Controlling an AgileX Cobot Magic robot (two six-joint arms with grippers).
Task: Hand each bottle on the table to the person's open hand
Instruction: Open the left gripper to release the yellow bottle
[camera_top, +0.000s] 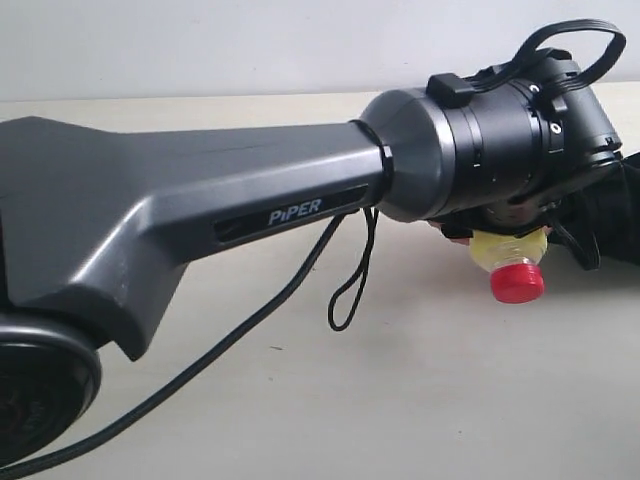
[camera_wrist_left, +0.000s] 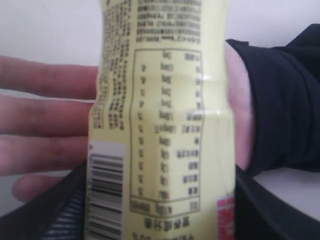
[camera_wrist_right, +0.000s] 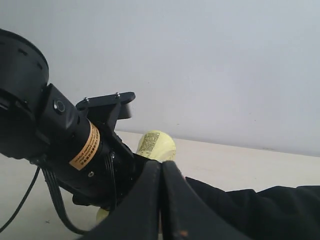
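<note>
So, the left hand (camera_wrist_left: 162, 212) is clamped on the yellow bottle (camera_wrist_left: 160, 115). In the left wrist view its dark fingers (camera_wrist_left: 60, 215) sit tight on both sides of it. The bottle fills most of that view, with the printed table and a barcode (camera_wrist_left: 105, 175) facing the camera. Right behind it is the person's open hand (camera_wrist_left: 47, 120), fingers spread out to one side and the palm plus a black sleeve (camera_wrist_left: 285, 100) on the other. Can't tell if the bottle is actually touching the palm.

From the exterior view, the grey left arm (camera_top: 200, 200) reaches all the way across to the right side. The bottle pokes out under its wrist, up off the desk (camera_top: 400, 400), with its red cap (camera_top: 517, 282) tilted downward.

The right hand (camera_wrist_right: 161, 200) has its fingers pressed together with nothing in between. It hangs well away from the sleeve and the bottle's rounded base.
</note>
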